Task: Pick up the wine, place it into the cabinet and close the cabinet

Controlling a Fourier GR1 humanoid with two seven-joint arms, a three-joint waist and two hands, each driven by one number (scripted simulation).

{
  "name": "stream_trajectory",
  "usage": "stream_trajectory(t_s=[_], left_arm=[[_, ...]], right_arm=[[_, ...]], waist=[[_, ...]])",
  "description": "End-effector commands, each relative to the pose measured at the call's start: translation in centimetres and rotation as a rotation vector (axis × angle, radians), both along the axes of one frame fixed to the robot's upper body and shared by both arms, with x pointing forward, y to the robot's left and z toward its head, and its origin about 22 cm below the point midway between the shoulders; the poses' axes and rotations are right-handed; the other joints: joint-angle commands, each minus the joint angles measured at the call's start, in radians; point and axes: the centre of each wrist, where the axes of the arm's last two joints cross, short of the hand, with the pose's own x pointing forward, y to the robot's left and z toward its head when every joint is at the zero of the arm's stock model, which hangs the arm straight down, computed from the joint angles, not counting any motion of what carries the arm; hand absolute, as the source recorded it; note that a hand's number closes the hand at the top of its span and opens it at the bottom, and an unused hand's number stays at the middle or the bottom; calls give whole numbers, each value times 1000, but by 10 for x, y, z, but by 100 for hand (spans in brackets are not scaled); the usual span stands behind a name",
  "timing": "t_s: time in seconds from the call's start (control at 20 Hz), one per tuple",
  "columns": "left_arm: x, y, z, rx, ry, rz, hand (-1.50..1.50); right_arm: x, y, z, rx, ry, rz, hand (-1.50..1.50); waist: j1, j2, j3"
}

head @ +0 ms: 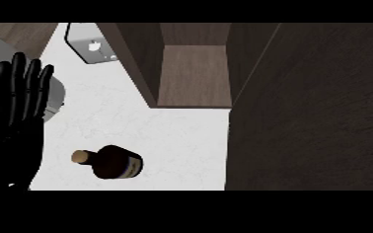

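Wine (116, 162) — dark, squat bottle (tan stopper) — on white counter (175, 138); left hand (22, 96) rests open, fingers straight.

The left robot hand (22, 103), cut by the edge, partly hides a grey round object (60, 97).

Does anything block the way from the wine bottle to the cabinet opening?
Nothing visible does. Only white counter lies between the wine bottle and the open cabinet.
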Motion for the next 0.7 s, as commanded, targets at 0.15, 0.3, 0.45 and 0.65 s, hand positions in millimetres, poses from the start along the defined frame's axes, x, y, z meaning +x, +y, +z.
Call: stream_trajectory(t_s=[0.15,0.3,0.45,0.65], left_arm=[[5,-43,5,26,106,-99,-150],[10,-65,-14,-87,329,-227,-150],[-11,-90,19,-111,345,-260,-150],[-30,-116,39,-151,386,-286,-150]], right_arm=[[-38,12,6,32,-16,4,-150],[-29,43,-4,41,89,333,-150],[-42,39,3,45,105,369,-150],[-77,38,31,58,114,382,-150]], waist=[[-22,-16,6],[-22,-10,5],[-17,-20,7],[-21,-21,6]])
